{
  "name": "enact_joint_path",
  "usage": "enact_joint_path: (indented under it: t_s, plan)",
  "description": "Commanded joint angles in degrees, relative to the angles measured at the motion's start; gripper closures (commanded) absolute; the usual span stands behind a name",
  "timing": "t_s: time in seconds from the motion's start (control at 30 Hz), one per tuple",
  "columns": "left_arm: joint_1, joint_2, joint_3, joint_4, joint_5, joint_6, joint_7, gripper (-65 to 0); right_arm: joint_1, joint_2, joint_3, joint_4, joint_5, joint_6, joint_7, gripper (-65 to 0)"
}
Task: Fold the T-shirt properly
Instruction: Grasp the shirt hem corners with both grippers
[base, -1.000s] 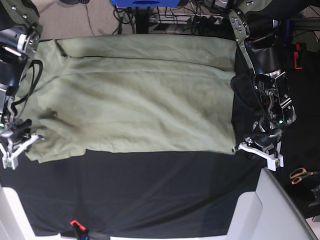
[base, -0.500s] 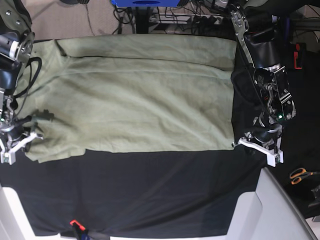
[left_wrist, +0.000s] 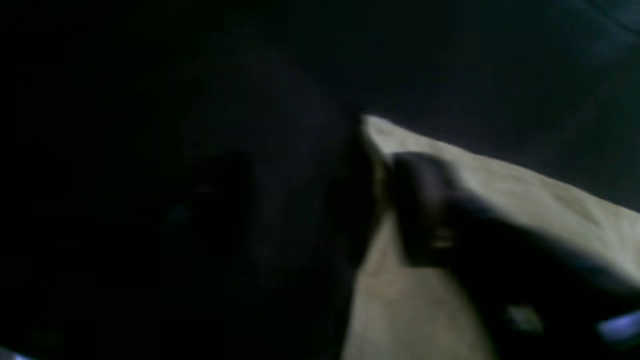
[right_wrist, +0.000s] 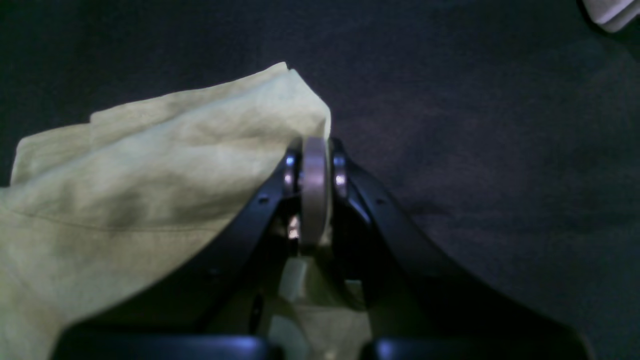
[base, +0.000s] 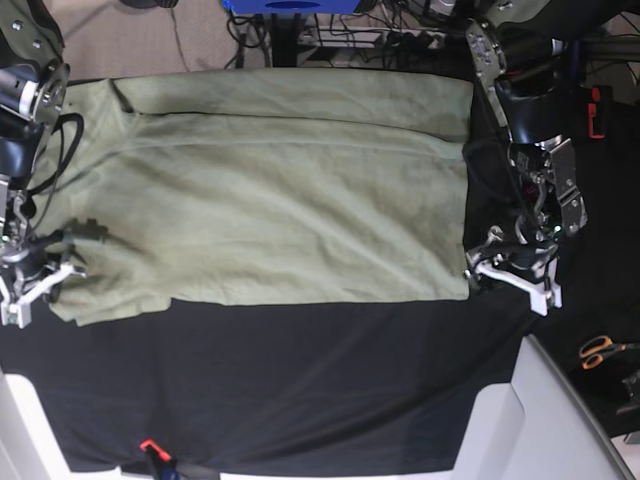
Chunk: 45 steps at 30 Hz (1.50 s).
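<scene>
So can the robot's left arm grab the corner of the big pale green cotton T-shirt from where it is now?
Probably yes. The left gripper sits right at the near corner of the pale green cotton T-shirt, and nothing lies between them. Its wrist view is dark, but the gripper is partly open and not pinching the cloth.

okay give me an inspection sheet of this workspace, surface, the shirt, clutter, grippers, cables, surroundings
Surface: black table cloth covers the table, lightly wrinkled.
Job's things: T-shirt, pale green, spread flat, one long edge folded over at the far side.
Clutter: orange-handled scissors off the cloth's edge; small red-tipped object at the near edge.
Grippers: right gripper shut on a T-shirt corner; left gripper at the opposite near corner, partly open, holding no fabric.
Cables: black cable looping beside the right arm; tangle of cords behind the table.
Surroundings: blue object past the far edge.
</scene>
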Motion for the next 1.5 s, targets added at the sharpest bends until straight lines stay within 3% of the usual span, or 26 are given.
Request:
enact_joint_path:
  t_s: [0.0, 0.07, 0.37, 0.87, 1.1, 1.33, 1.47]
  plan:
    - [-1.9, -0.5, 0.0, -0.3, -0.5, -0.4, -2.5, -52.8, 0.8, 1.1, 0.0, 1.0, 0.6, 0.1, 1.3, 0.0]
    - [-2.8, -0.5, 0.5, -4.2, -0.5, -0.4, -4.4, -57.1, 0.7, 1.1, 0.0, 1.0, 0.6, 0.1, 1.3, 0.0]
    - [-8.5, 1.6, 0.7, -17.3, -0.5, -0.4, -8.8, -49.9, 0.4, 1.2, 0.0, 1.0, 0.6, 0.1, 1.3, 0.0]
    - [-9.7, 1.9, 0.7, -21.0, -0.2, -0.4, -9.2, -12.3, 0.3, 1.2, 0.1, 1.0, 0.6, 0.1, 1.3, 0.0]
    - [-9.8, 1.5, 0.7, -25.4, -0.1, -0.4, -14.6, 0.0, 0.3, 1.2, 0.1, 1.0, 0.6, 0.1, 1.3, 0.0]
    - [-10.8, 1.1, 0.9, -27.3, -0.1, -0.4, -17.7, 0.0, 0.3, 1.2, 0.1, 1.0, 0.6, 0.1, 1.3, 0.0]
    - [-10.7, 1.1, 6.8, -24.3, -0.4, -0.4, -17.6, 0.0, 0.3, 1.2, 0.1, 1.0, 0.6, 0.1, 1.3, 0.0]
